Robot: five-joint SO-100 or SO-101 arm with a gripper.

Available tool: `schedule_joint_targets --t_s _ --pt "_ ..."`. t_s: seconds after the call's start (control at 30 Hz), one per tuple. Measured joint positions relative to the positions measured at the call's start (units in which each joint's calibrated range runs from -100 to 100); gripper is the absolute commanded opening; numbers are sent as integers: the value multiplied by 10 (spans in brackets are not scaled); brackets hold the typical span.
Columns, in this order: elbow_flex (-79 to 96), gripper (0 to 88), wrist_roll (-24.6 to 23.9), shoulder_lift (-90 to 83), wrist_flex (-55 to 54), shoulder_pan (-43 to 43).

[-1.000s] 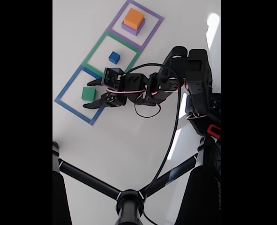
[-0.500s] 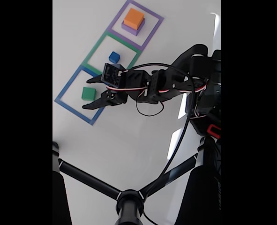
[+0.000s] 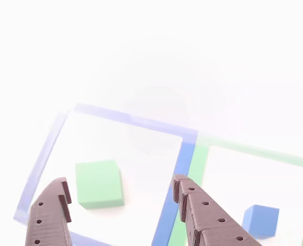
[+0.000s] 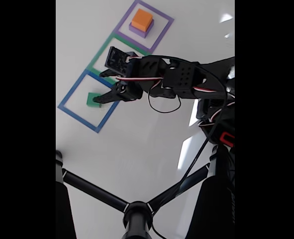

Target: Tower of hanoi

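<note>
Fingers (image 3: 56, 205) stand wide apart in the other view, nothing between the pads; gripper (image 3: 121, 197) hangs over the near part of the blue taped square (image 3: 184, 156). In the fixed view the gripper (image 4: 103, 85) sits over the boundary between blue and green outlines, dark lower finger (image 4: 107, 96) reaching toward the green block.

Green block (image 3: 99, 183) lies flat on the desk (image 3: 151, 56) inside the blue outline, just beyond and between the fingertips in the other view, closer to the left finger; not touching either as far as can be seen. Fixed view: green block (image 4: 92, 99) partly covered by the finger tip.

Blue block (image 3: 260, 220) sits inside the green taped square (image 3: 254, 151), right of the right finger in the other view; the arm covers that spot in the fixed view.

Orange block (image 4: 142, 19) rests on top of the purple block (image 4: 138, 31), both inside the purple taped square (image 4: 162, 36) at the far end of the row. Green taped square (image 4: 98, 56) between purple and blue outlines (image 4: 77, 112).

Arm (image 4: 181, 79) stretches in from the right w/ red-white wires and a looping black cable (image 4: 162, 108). Black tripod legs (image 4: 94, 191) cross the near part of the desk.
</note>
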Motion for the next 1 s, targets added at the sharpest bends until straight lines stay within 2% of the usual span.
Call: schedule_joint_targets --t_s 0.2,0.53,0.77,1.0 --pt "-64 70 0 -98 237 35" --pt "-211 25 6 -169 518 91" --pt "-346 7 0 -176 674 116" --pt "-429 5 0 -179 756 139"
